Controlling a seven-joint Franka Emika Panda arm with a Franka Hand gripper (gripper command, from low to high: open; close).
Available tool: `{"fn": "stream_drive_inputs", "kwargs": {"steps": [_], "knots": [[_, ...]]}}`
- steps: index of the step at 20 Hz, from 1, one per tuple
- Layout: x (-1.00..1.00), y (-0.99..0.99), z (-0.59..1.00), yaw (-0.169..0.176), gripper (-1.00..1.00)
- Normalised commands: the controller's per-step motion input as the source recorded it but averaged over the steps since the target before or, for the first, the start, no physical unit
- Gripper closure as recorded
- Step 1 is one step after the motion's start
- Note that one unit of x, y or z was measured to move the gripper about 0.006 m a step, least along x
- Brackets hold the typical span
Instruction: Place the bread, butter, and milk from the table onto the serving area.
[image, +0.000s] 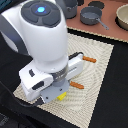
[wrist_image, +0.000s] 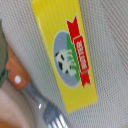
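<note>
Table: black table (image: 112, 100) is lying under everything, showing at the exterior view's right and lower edges around the serving area.
Serving area: striped white-and-grey serving area (image: 92, 82) is spreading across the middle of the exterior view, its long edges running diagonally.
Arm: white robot arm (image: 42, 35) is hanging over the serving area and hiding the left part of it.
Gripper: gripper (image: 61, 95) is sitting low over the serving area; its fingers are hidden under the wrist housing, so I cannot tell whether they are spread or pressed together.
Butter: butter (wrist_image: 65, 52) is lying flat on the serving area, directly beneath the gripper; only a yellow sliver is peeking out in the exterior view. In the wrist view its long axis is running diagonally across the picture, label face up.
Cutlery: orange handle (image: 77, 85) and another orange handle (image: 90, 60) are sticking out from behind the arm on the serving area; a fork (wrist_image: 42, 107) is lying just beside the butter.
Board: pinkish board (image: 102, 27) is lying beyond the serving area, carrying a grey pot (image: 91, 16).
</note>
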Motion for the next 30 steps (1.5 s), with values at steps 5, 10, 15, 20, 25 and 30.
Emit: {"fn": "stream_drive_inputs", "kwargs": {"steps": [5,10,15,20,25,30], "knots": [[-0.69,0.45,0.54,-0.043,-1.00],[-0.82,0.60,0.26,0.013,-1.00],[-0.69,0.55,0.04,0.046,-1.00],[-0.65,0.56,0.03,0.055,-1.00],[-0.65,0.60,0.00,0.057,-1.00],[-0.63,0.61,0.00,0.053,-1.00]]}}
